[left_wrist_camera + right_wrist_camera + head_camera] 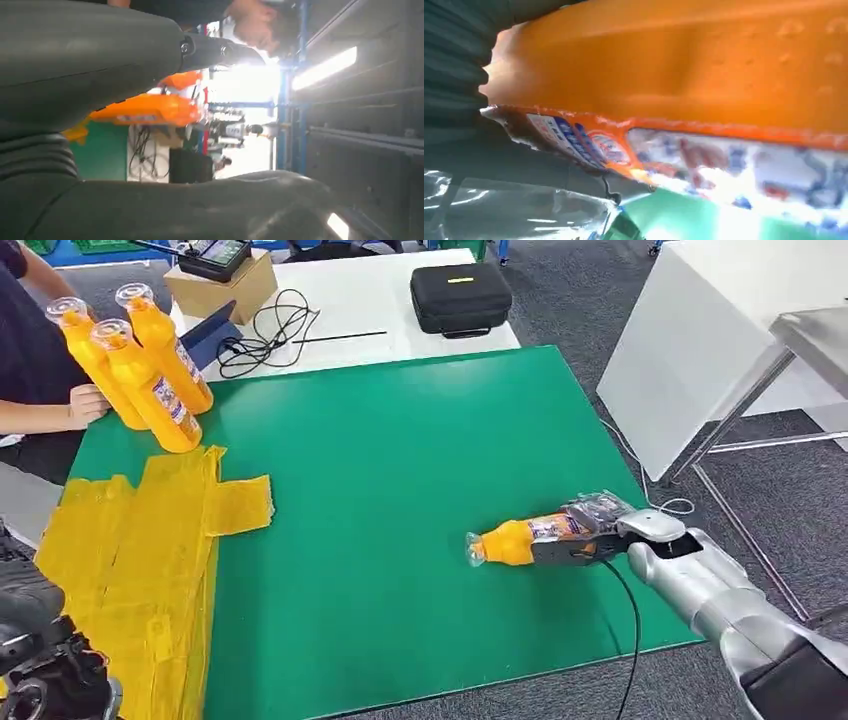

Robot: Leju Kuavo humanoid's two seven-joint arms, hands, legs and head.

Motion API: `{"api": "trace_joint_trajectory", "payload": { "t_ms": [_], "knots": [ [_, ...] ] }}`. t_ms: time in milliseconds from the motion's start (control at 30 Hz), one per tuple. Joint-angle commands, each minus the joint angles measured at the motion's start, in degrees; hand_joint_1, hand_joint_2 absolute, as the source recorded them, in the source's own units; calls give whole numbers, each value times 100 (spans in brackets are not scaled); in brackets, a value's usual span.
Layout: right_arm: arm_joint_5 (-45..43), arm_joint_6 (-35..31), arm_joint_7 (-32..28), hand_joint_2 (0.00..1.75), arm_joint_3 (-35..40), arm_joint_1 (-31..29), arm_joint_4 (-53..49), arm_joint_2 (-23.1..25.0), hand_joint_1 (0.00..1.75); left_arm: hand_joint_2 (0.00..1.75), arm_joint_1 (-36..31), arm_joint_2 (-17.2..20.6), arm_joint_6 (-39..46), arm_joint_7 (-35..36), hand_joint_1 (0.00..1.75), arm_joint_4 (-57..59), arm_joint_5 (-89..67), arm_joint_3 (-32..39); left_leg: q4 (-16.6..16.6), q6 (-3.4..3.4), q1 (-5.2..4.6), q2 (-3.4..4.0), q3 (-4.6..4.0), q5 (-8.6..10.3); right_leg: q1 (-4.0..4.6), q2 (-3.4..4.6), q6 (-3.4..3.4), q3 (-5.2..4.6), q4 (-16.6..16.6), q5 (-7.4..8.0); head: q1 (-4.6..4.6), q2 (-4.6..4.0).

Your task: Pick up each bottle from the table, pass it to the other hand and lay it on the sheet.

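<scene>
Head view: my right hand (pixel 590 540) has its fingers (pixel 560 550) wrapped around an orange bottle (pixel 520 538) lying sideways over the green counter (pixel 400 440), cap pointing away from my wrist. Far to the left of those fingers lies the yellow sheet (pixel 140 550), with three more bottles (pixel 150 380) by it. My left hand (pixel 100 50): its fingers are spread.

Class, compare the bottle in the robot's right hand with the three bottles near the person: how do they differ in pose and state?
The held bottle lies sideways, gripped by the right hand; the three bottles stand leaning. The held bottle is on the green mat's right side; the three are at its far left corner, beside a person's hand. All are orange, with clear caps.
</scene>
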Motion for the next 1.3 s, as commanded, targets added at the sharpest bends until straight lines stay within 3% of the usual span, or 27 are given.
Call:
{"api": "trace_joint_trajectory", "payload": {
  "t_ms": [33, 67, 133, 267, 300, 367, 467, 500, 600, 767, 867, 1133, 1300],
  "knots": [
    [-855, -209, -509, 175, -1467, 974, -884, 638, 175, 0, 188, -134, -414, 226, 0, 11, 303, -14, -7, -10, 4, 23, 21, -11, 6, 16, -7, 15, -6, -5, -4, 0],
    [-1164, -217, -715, 175, -1676, 1156, -1132, 830, 175, 175, 246, -177, -632, 304, 0, -3, 458, -87, -9, -9, 4, 16, 22, -9, 6, 12, -6, 17, -10, -5, -7, 0],
    [-1619, -114, -967, 175, -1846, 1121, -1242, 1296, 175, 175, 212, -225, -888, 469, 0, 97, 714, -213, -10, -10, 8, 17, 24, -9, 9, 10, -6, 19, -13, -4, 2, 0],
    [-1639, -122, -894, 175, -1739, 947, -1109, 1401, 175, 175, 150, -214, -877, 460, 0, 170, 716, -269, -3, -10, 5, 39, 2, -10, 5, 35, -6, -9, 2, -2, -4, 0],
    [-2188, 102, -1113, 175, -1972, 894, -992, 1632, 175, 175, 128, -208, -971, 555, 0, 197, 896, -283, -4, -9, 7, 39, -4, -8, 5, 37, -6, -15, 1, -1, -4, 0],
    [-2455, 107, -1205, 175, -2004, 685, -888, 2099, 175, 175, 55, -236, -1062, 698, 0, 289, 1129, -346, -6, -8, 0, 36, 1, -5, 0, 30, -5, -19, 3, -5, -7, 0],
    [-2727, -265, -1049, 175, -1952, 296, -602, 3002, 175, 175, -9, -390, -1152, 835, 0, 354, 1409, -521, -3, -10, 6, 53, -14, -5, 9, 50, -5, -28, 5, 4, 2, 0],
    [-2639, -617, -946, 175, -1884, 177, -516, 3353, 175, 175, -76, -503, -1160, 944, 0, 389, 1505, -630, -2, -14, 6, 91, 4, -15, 10, 82, -8, -21, 8, 3, 0, 0],
    [-2687, -1171, -580, 175, -1792, -94, -208, 3951, 175, 175, -318, -672, -1140, 1178, 0, 504, 1428, -1040, 0, -17, 7, 114, 1, -12, 12, 101, -12, -32, 15, 4, -2, 0],
    [-2722, -1061, -406, 175, -1817, -376, -68, 4017, 175, 175, -864, -963, -869, 1047, 0, 1039, 1234, -1561, 0, -12, 6, 35, -4, 2, 15, 26, -6, -25, 8, -7, -2, 0],
    [-2605, -1152, -377, 175, -1845, -847, 439, 4333, 175, 175, -1015, -1094, -739, 1097, 0, 1039, 1220, -1708, 9, -9, 3, 53, -8, -7, 11, 46, -3, -28, 17, -6, 0, 0],
    [-2525, -1199, -410, 175, -1815, -884, 580, 4387, 175, 175, -1009, -1094, -738, 1099, 0, 1051, 1215, -1690, -2, -10, 2, 36, -8, 0, 5, 34, -5, -22, 5, -4, 0, 0],
    [-2214, -1239, -178, 175, -1596, -1053, 799, 4735, 175, 175, -1029, -1249, -628, 1115, 0, 953, 1020, -1585, 5, -13, 1, 54, -2, -8, 4, 47, -6, -21, 14, -8, 0, 0]
  ]
}}
